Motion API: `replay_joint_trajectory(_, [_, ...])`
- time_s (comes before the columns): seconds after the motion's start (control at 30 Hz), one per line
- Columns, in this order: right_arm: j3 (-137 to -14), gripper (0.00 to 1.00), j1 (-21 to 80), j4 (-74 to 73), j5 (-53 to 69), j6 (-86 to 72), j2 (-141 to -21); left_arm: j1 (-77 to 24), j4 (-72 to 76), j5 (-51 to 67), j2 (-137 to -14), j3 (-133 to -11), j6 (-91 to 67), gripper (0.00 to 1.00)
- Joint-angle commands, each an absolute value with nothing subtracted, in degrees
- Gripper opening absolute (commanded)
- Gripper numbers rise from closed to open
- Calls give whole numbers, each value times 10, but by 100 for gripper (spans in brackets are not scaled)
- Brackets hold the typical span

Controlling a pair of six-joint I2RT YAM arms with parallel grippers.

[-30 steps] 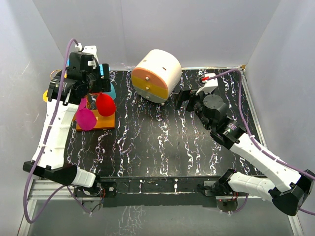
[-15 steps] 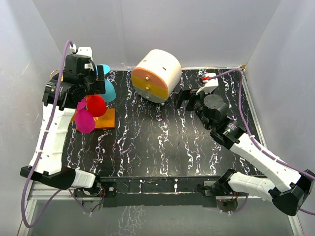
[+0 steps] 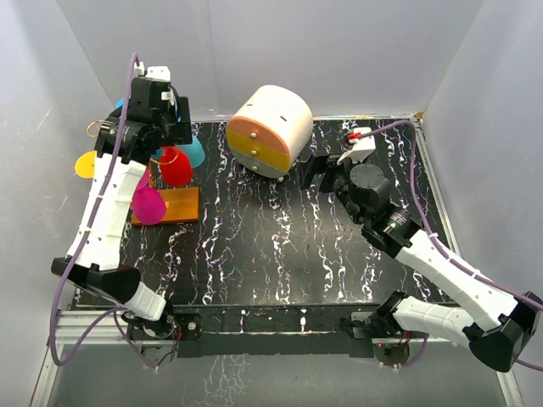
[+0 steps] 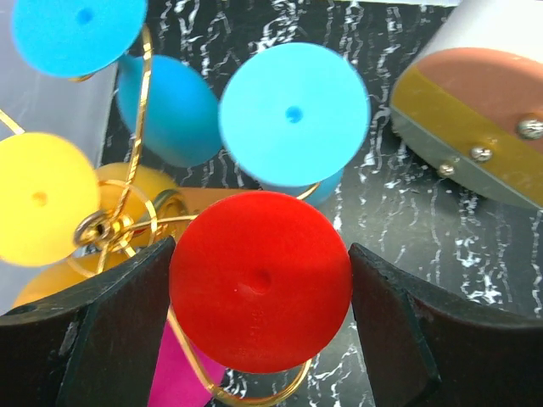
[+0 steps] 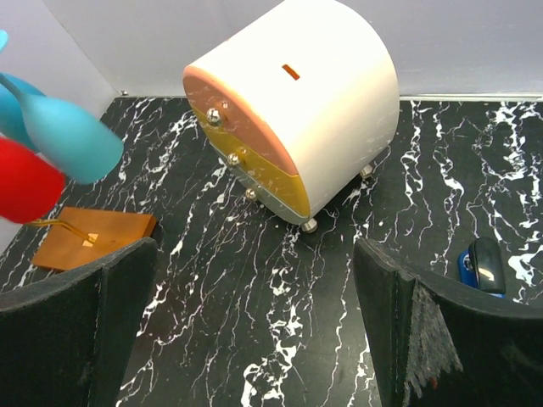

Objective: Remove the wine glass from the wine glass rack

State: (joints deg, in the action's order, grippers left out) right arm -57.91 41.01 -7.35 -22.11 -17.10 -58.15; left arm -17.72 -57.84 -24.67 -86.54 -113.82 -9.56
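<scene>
The wine glass rack is a gold wire stand [image 4: 140,110] on an orange base [image 3: 170,205] at the table's back left. Coloured wine glasses hang on it upside down. In the left wrist view the red wine glass's round foot [image 4: 259,280] fills the space between the two black fingers. My left gripper [image 4: 261,267] is shut on that foot from both sides. A gold wire loop still curves just under it. From above, the red bowl [image 3: 176,167] hangs below my left gripper [image 3: 161,127]. My right gripper [image 5: 254,280] stands open over the marbled table, holding nothing.
Cyan [image 4: 293,114], blue [image 4: 76,30], yellow [image 4: 38,208] and magenta [image 3: 148,205] glasses crowd round the red one. The white-and-orange drawer box [image 3: 270,129] stands at the back middle, facing the rack. A small blue-and-black object [image 5: 482,263] lies at the right.
My left arm has shifted slightly back over the rack, and the red glass has moved a little with it. The right arm has not moved.
</scene>
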Motion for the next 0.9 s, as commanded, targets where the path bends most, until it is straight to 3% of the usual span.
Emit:
replay_joint_trajectory(0.0, [-571,98,408,-45,-204,-189,-572,-179,-548,-186,-864,-1178,-114,63])
replay_joint_trajectory(0.53, [-578,98,409,-30,-76,-290,-625,-180,-525,8,-799,-1135,-174,62])
replay_joint_trajectory(0.7, [-568,98,409,47,52,-393,-650,-179,-446,93,-751,-1066,-235,61])
replay_joint_trajectory(0.87, [-540,98,408,138,92,-492,-660,-179,-379,133,-713,-1018,-287,61])
